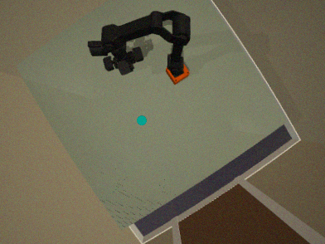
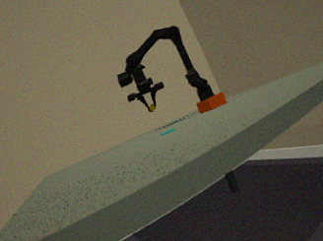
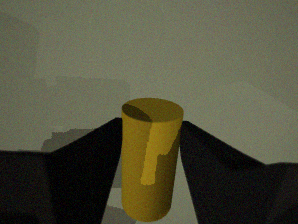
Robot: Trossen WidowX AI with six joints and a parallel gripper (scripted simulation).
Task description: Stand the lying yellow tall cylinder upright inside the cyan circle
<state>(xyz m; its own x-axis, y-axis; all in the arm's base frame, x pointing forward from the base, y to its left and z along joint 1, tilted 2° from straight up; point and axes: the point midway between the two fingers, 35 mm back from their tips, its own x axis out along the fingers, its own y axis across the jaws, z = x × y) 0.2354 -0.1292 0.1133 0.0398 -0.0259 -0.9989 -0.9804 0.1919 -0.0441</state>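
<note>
the tool [image 2: 150, 106] was clamped on the yellow tall cylinder [image 3: 150, 160] near one end, held aloft well apart from the cyan circle [image 1: 142, 120]; it looked rigid, smooth, probably light and slip-prone.

Cylinder [image 3: 149, 165] between gripper [image 3: 150, 165] fingers, above table [image 2: 181, 160]
</note>
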